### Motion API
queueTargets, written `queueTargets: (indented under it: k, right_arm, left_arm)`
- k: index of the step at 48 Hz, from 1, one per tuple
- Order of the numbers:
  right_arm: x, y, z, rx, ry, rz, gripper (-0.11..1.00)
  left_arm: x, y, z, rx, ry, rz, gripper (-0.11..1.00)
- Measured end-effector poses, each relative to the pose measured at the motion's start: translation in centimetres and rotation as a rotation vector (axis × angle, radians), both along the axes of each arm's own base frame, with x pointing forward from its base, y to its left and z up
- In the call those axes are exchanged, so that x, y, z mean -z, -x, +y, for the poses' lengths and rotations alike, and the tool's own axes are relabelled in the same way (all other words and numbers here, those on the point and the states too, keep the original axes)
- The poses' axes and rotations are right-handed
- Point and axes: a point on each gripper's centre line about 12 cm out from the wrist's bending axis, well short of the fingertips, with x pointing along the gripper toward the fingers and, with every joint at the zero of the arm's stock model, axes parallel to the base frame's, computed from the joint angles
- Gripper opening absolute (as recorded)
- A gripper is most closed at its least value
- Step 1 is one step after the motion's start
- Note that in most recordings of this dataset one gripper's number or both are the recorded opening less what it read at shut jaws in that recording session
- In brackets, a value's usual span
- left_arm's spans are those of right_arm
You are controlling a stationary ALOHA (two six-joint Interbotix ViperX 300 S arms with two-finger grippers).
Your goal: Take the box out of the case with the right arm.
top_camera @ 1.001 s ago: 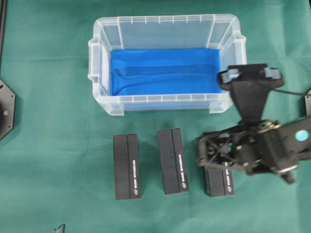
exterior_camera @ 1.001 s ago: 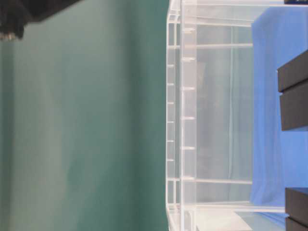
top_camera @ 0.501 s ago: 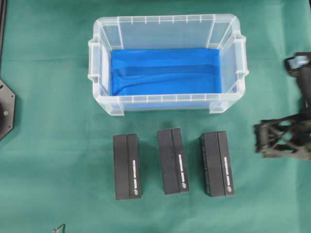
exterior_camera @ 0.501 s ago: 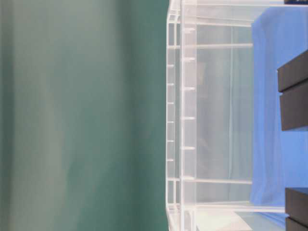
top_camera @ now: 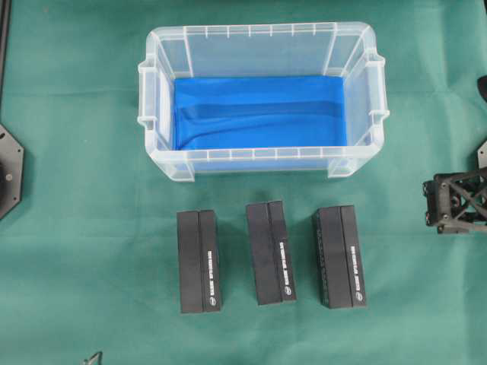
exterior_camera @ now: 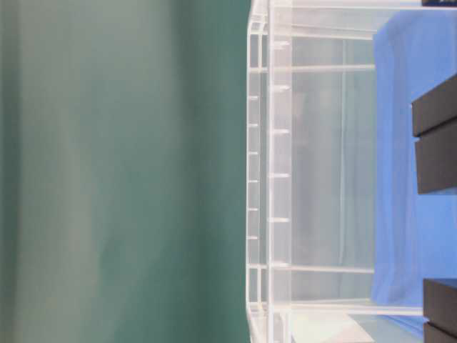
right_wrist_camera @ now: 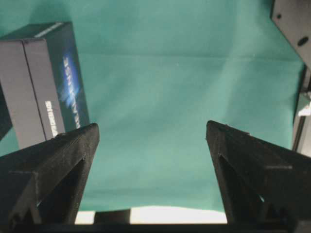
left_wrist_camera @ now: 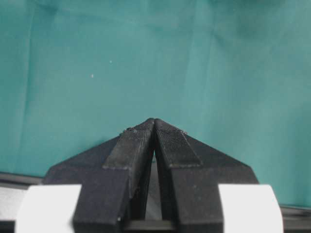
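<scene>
The clear case stands at the back of the green cloth, and only its blue sheet shows inside. Three black boxes lie in a row in front of it: left, middle, right. My right gripper is at the right edge, apart from the right box, its jaws wide open and empty. In the right wrist view the right gripper is over bare cloth with a box at upper left. My left gripper is shut over bare cloth. The table-level view shows the case wall.
A black mount plate sits at the left edge of the cloth. Another black plate shows at the upper right of the right wrist view. A small wire piece lies at the front edge.
The right arm has drawn back to the right, away from the right box, which stays on the cloth. Its gripper stays open. The left gripper has not visibly moved.
</scene>
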Motion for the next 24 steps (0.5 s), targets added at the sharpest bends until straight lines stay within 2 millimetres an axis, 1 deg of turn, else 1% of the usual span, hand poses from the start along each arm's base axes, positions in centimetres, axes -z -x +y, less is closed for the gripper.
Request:
queueTargets:
  k: [3,8,24]
  right_arm:
    - [0.1,0.0,-0.4,-0.003,0.010,-0.001,0.86]
    - [-0.1,0.0,-1.6,0.000,0.018,-0.006,0.85]
    - [-0.4,0.9,-7.2,-0.009,0.038,-0.003,0.85]
  left_arm:
    - [0.0,0.0,0.0,-0.002,-0.001,0.000,0.00]
    - [0.0,0.0,0.0,-0.003,0.000,0.000,0.00]
    - [0.0,0.0,0.0,-0.003,0.002,0.000,0.00]
